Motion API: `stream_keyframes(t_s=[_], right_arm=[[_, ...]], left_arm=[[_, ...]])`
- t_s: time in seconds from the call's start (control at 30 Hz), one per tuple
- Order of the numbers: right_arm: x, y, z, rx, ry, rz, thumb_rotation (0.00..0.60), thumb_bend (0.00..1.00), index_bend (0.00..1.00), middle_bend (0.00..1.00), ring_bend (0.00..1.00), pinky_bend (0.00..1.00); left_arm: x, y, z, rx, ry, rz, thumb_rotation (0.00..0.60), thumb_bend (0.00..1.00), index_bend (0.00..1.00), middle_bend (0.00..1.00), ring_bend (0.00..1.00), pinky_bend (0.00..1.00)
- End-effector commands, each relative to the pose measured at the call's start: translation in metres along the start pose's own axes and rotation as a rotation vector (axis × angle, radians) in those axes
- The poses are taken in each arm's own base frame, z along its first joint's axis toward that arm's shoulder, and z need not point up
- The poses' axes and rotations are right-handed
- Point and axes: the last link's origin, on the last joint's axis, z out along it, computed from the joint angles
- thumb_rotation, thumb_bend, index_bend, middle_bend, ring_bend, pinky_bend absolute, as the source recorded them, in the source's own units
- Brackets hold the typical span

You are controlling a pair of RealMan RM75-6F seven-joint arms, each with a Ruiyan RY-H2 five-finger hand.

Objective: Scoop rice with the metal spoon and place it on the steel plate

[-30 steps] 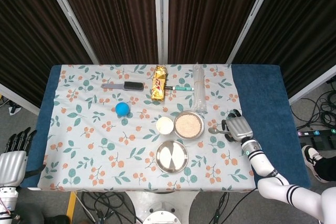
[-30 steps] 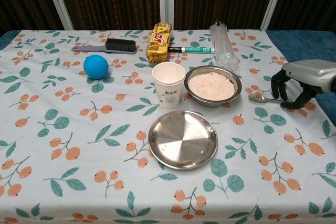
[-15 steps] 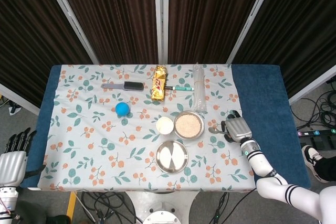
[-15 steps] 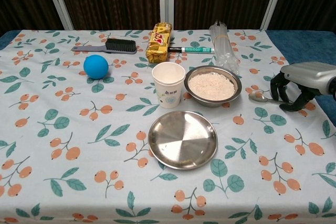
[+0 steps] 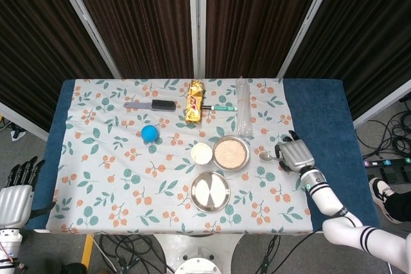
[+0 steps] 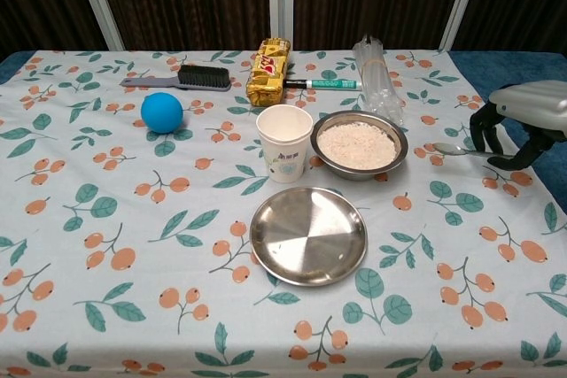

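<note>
Metal spoon [image 6: 459, 150] is pinched by its handle in our right hand [image 6: 523, 121] near the right edge of the surface, its bowl pointing toward the bowl of rice [image 6: 358, 144] and lifted slightly off the cloth. The steel plate [image 6: 308, 235] sits bare just in front of the rice, toward the front edge. Our left hand [image 5: 14, 194] hangs off the left side of the surface, fingers apart and holding nothing.

We see a paper cup [image 6: 284, 142] just left of the rice bowl, with small print on its side too fine to read. Toward the back edge lie a gold snack packet [image 6: 267, 70] whose red lettering we cannot make out, a black-capped teal marker [image 6: 322, 84], a clear plastic bag [image 6: 377, 79] and a black brush [image 6: 181, 78]; a blue ball [image 6: 161, 111] rests further left.

A floral tablecloth [image 6: 106, 219] with orange berries covers the blue surface [image 5: 321, 120]. Behind it hang dark curtains [image 5: 141, 17] with pale vertical posts; cables trail on the grey floor.
</note>
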Motion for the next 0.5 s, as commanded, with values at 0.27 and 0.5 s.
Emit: stream_keyframes(t_s=[0.27, 0.5], right_arm=[[0.065, -0.019, 0.000, 0.119, 0.060, -0.229, 0.600, 0.33, 0.56, 0.58, 0.22, 0.00], [0.086, -0.063, 0.033, 0.220, 0.020, -0.390, 0.600, 0.33, 0.57, 0.58, 0.22, 0.00]], left_arm=[[0.002, 0.002, 0.002, -0.008, 0.006, 0.003, 0.600, 0.03, 0.08, 0.04, 0.03, 0.03], [0.002, 0.001, 0.002, -0.013, 0.007, -0.002, 0.600, 0.03, 0.08, 0.04, 0.03, 0.03]])
